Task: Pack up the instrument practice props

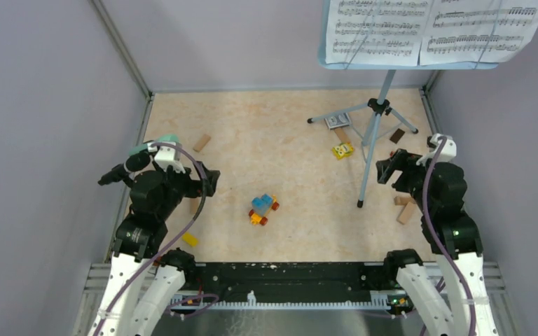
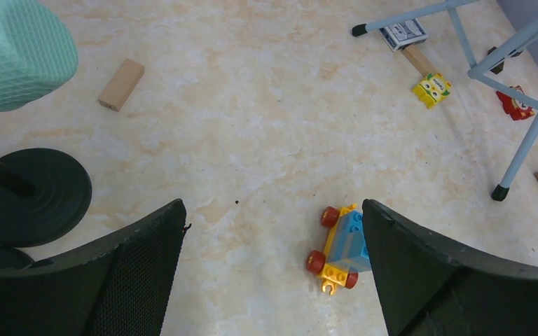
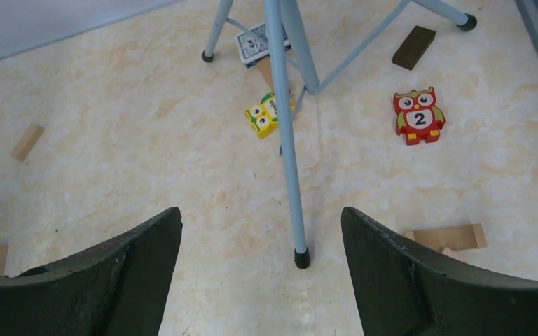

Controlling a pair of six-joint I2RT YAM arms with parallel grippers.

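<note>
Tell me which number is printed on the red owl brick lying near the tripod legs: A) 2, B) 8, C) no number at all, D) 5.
A: in the right wrist view, the red owl brick bears a clear 2 on its white belly.

The microphone head [image 2: 14, 52] is showing mint green with a grid pattern, the round base [image 2: 31, 196] black. The tripod legs [image 3: 286, 140] are showing pale blue, the sheet-music pages [image 1: 375, 28] white with black notes, the table [image 2: 252, 140] beige and marbled
</note>
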